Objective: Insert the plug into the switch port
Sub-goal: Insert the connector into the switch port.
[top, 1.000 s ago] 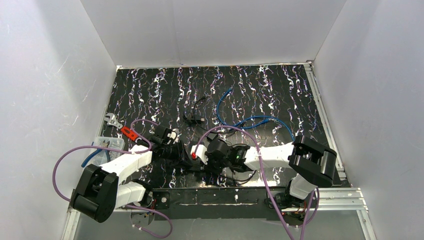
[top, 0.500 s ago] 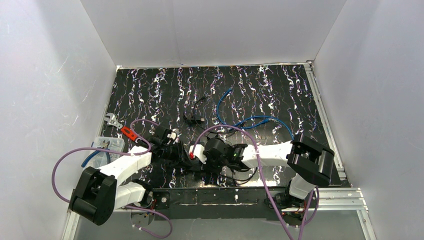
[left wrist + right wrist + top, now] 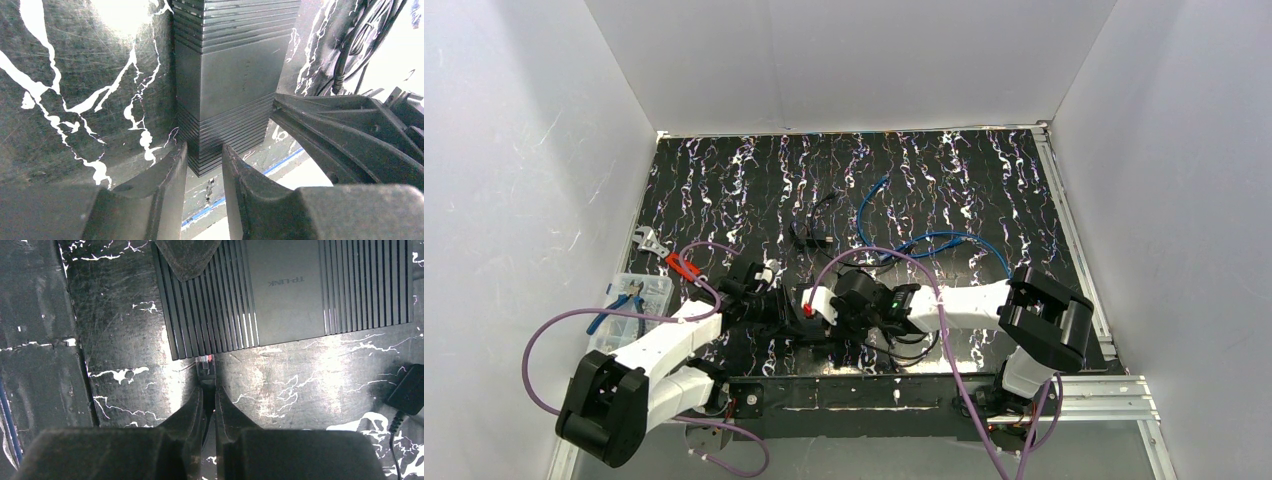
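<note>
The black TP-LINK switch (image 3: 285,285) lies flat on the marbled table; it also shows in the left wrist view (image 3: 230,75). My right gripper (image 3: 208,390) is shut on the clear plug (image 3: 206,364), whose tip touches the switch's near edge. In the top view the right gripper (image 3: 810,310) points left, towards the left gripper (image 3: 774,298). My left gripper (image 3: 205,150) has its jaws a small gap apart and straddles the switch's end corner. One left fingertip (image 3: 185,262) rests on the switch's top. The port itself is hidden.
A clear box of tools (image 3: 631,300) stands at the left edge, with a red-handled wrench (image 3: 650,240) behind it. A blue cable (image 3: 924,242) and a black cable (image 3: 814,226) lie farther back. A black adapter (image 3: 407,389) lies right of the plug.
My right gripper with the plug has shifted slightly left, towards the switch. The left arm's elbow has swung outward, and its gripper stays at the switch.
</note>
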